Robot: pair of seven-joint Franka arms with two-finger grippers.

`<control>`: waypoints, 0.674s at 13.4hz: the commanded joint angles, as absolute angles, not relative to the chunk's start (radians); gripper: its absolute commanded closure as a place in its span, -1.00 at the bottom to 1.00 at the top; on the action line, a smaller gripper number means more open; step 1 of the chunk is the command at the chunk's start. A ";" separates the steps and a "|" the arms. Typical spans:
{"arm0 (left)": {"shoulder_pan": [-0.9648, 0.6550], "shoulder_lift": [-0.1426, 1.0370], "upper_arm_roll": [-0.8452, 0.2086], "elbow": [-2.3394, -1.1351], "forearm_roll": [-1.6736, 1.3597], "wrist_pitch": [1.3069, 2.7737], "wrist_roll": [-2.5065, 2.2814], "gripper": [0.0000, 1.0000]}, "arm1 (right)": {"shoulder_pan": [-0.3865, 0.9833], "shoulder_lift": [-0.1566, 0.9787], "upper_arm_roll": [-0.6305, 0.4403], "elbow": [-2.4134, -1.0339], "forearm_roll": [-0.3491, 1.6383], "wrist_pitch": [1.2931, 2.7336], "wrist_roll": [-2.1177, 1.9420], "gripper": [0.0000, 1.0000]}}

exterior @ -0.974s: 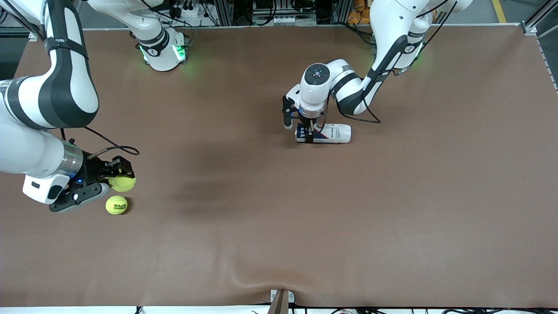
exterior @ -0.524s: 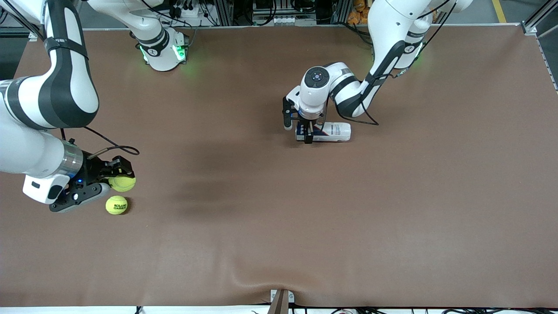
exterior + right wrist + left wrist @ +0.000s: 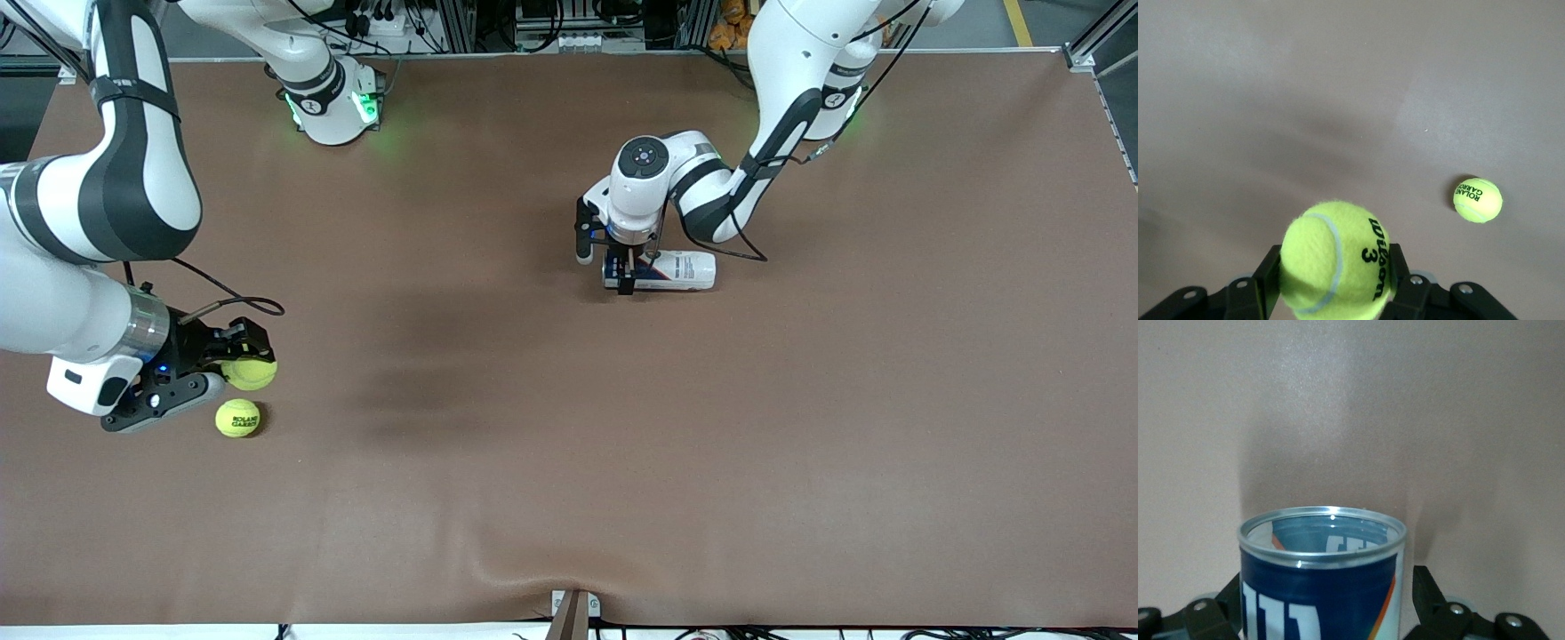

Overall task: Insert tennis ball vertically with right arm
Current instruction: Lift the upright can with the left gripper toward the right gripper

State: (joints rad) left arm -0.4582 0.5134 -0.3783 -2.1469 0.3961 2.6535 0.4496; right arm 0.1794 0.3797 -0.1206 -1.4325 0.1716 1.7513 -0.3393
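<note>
My right gripper (image 3: 244, 367) is shut on a yellow tennis ball (image 3: 252, 374), held well above the table at the right arm's end; in the right wrist view the ball (image 3: 1336, 257), marked "Wilson 3", sits between the gripper's (image 3: 1335, 270) fingers. A second tennis ball (image 3: 237, 418) lies on the table beside it, nearer to the front camera, and shows in the right wrist view (image 3: 1478, 199). A white and blue ball can (image 3: 680, 270) lies on its side mid-table. My left gripper (image 3: 625, 269) straddles its open end (image 3: 1321, 580), with a small gap at one finger (image 3: 1426, 592).
The brown table mat (image 3: 569, 444) has a raised wrinkle at its front edge by a small bracket (image 3: 573, 609). The arm bases stand along the edge farthest from the front camera.
My left arm's wrist and elbow have come down slightly, over the can's open end. The can, both balls and my right gripper have stayed in place.
</note>
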 commanded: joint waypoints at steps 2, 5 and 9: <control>-0.448 0.534 -0.385 -2.129 0.417 2.669 0.459 -1.00 | 0.172 0.360 -0.117 -1.442 0.189 1.740 -0.350 0.60; -0.448 0.534 -0.385 -2.131 0.417 2.669 0.459 -0.98 | 0.172 0.360 -0.118 -1.442 0.201 1.732 -0.350 0.60; -0.448 0.534 -0.385 -2.131 0.419 2.668 0.457 -0.69 | 0.170 0.360 -0.118 -1.442 0.201 1.732 -0.350 0.60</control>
